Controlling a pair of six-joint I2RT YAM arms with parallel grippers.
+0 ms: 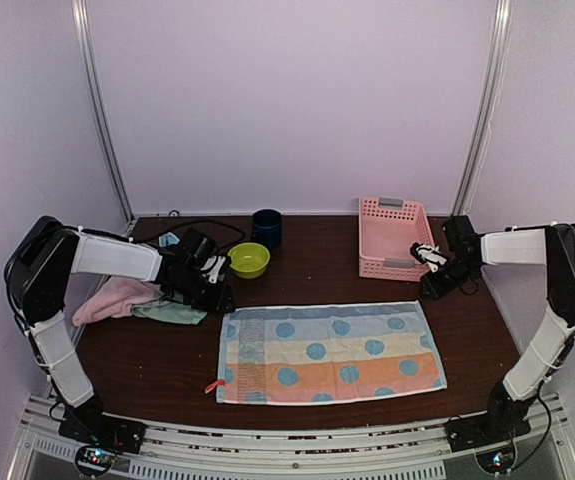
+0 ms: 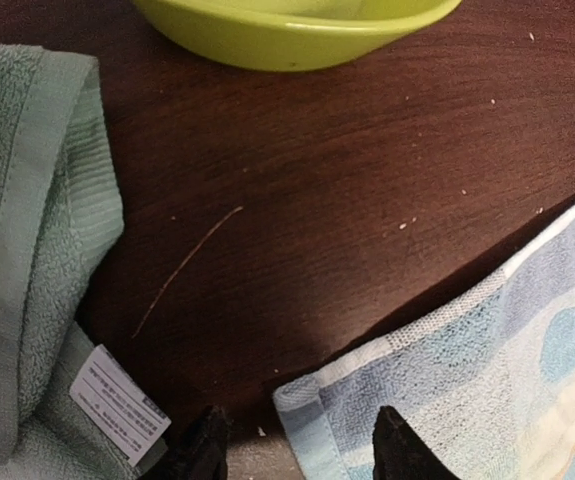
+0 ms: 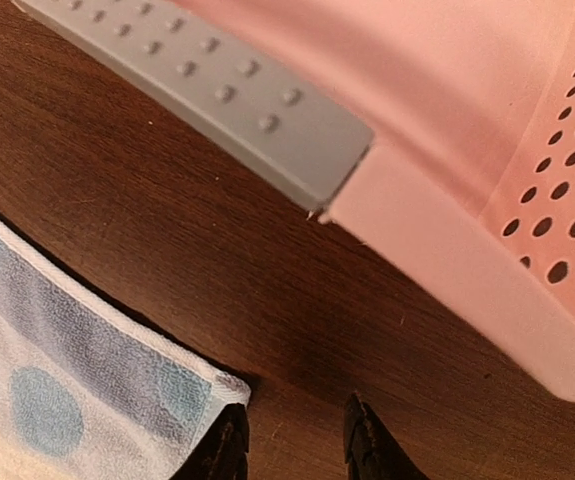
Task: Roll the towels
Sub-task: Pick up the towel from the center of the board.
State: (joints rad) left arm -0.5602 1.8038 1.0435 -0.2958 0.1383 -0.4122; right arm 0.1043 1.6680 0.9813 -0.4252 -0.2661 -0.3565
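Right between the tips of the left end effector [image 2: 302,452] lies one corner of the patched towel [image 2: 487,380], light blue with dots and pink and orange bands. The fingers [image 2: 205,450] are spread fairly wide on either side of it and pinch nothing. Just to that end effector's left the mint green towel [image 2: 27,250] sits crumpled, with its white label [image 2: 117,400] right beside the left fingertip. Straight ahead, across a stretch of dark desk [image 2: 317,200], there's the lime-green bowl [image 2: 287,30].

Over to the right end effector [image 3: 295,445]: a narrow gap here, only bare desk between the tips, gripping nothing. Another corner of the patched towel lies just left of its tips, very close to one finger; I can't tell if they touch. Ahead and to its right is the pink basket [image 3: 447,150] with its grey handle [image 3: 207,90].

From above, the patched towel lies flat and fully spread, reaching from one end effector across to the other. The pink towel [image 1: 112,298] is bunched beside the mint one, further out to the left end effector's left. A scrap of pale blue towel [image 1: 169,240] peeks out behind that arm. A dark blue cup [image 1: 266,227] stands beyond the bowl.
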